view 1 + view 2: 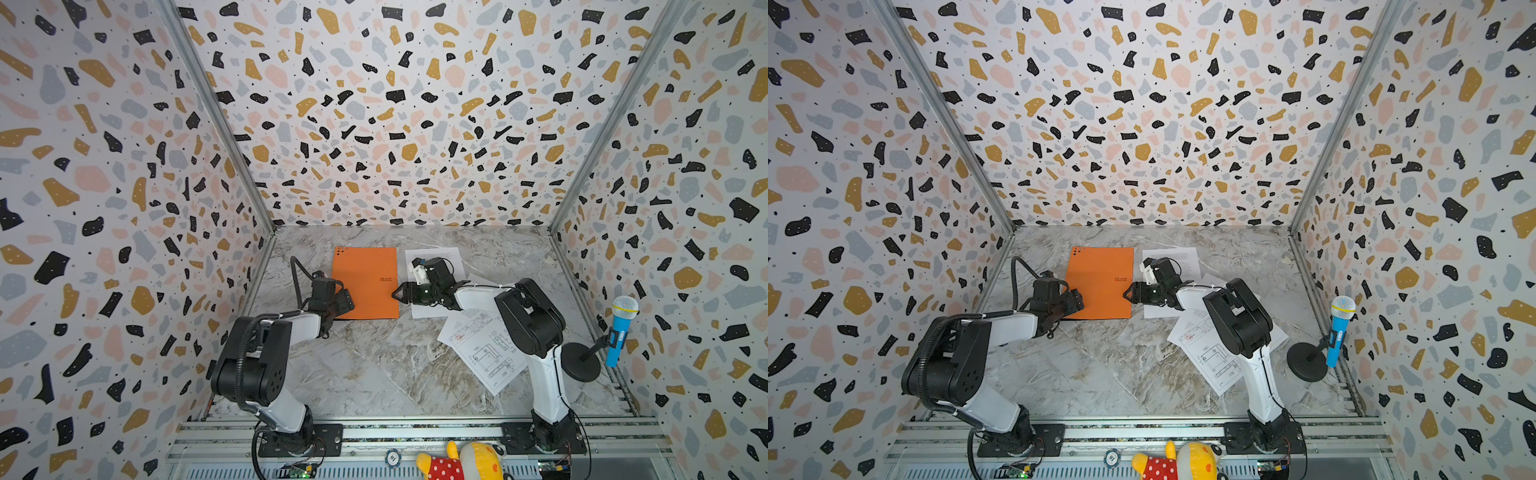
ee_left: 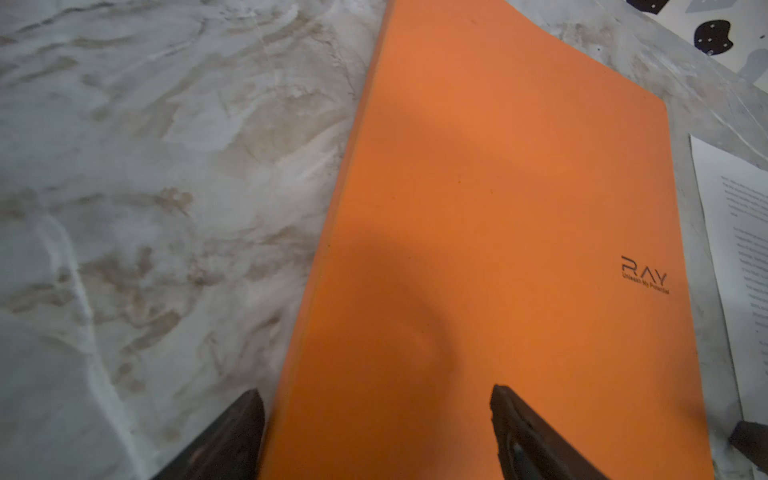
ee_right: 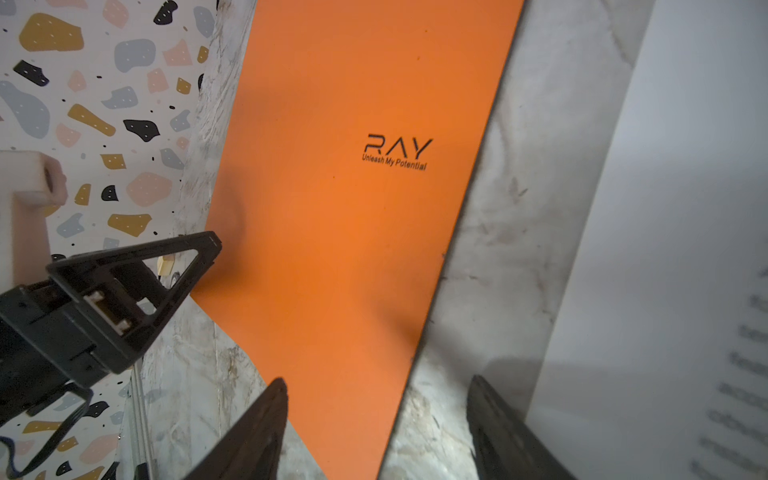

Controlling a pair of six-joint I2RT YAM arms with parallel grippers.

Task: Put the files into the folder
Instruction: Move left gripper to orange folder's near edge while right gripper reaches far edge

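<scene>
Folder (image 1: 365, 282), orange and closed, lies flat on the marble desk (image 1: 374, 365) toward 12 o'clock, with the files (image 1: 482, 349) loose on the desk at its 3 to 5 o'clock. The left tool (image 1: 345, 303), released, straddles the folder's 7 o'clock corner. The right tool (image 1: 395, 294), also released and holding nothing, sits at its 3 o'clock edge.

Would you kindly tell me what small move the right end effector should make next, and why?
Probably lower the open right end effector onto the folder edge it straddles and pinch the cover to lift it. The folder lies shut and flat, the files lie loose beside it, and the open left end effector straddles the opposite edge, placed to steady it.
</scene>
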